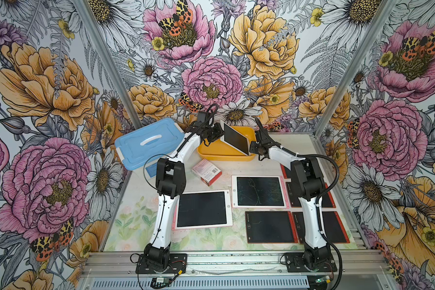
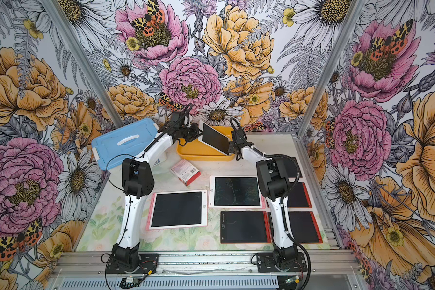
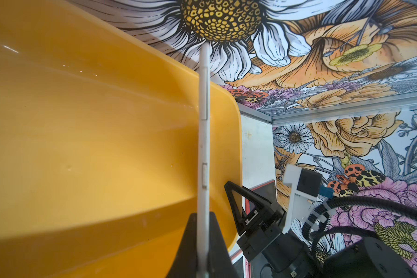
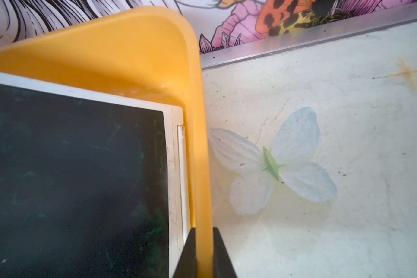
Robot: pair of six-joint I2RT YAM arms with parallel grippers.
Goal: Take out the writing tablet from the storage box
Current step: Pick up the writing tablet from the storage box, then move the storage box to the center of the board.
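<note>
The yellow-orange storage box [image 1: 211, 153] stands at the back of the table in both top views. A white-framed writing tablet [image 1: 236, 139] with a dark screen is tilted up inside it, its left side raised and its right side low at the box's right wall. My left gripper [image 3: 202, 216] is shut on the tablet's thin white edge [image 3: 204, 144], over the box's left half [image 2: 194, 154]. My right gripper [image 4: 204, 231] is shut on the box's right rim [image 4: 198, 120], right beside the tablet's screen [image 4: 70, 180].
A translucent box with a blue lid [image 1: 148, 143] sits left of the yellow box, and a red-and-white carton [image 1: 206, 172] lies in front of it. Several other tablets lie flat nearer the front: white-framed ones [image 1: 202, 209] [image 1: 258, 191] and red-framed ones [image 1: 269, 227], partly under my right arm.
</note>
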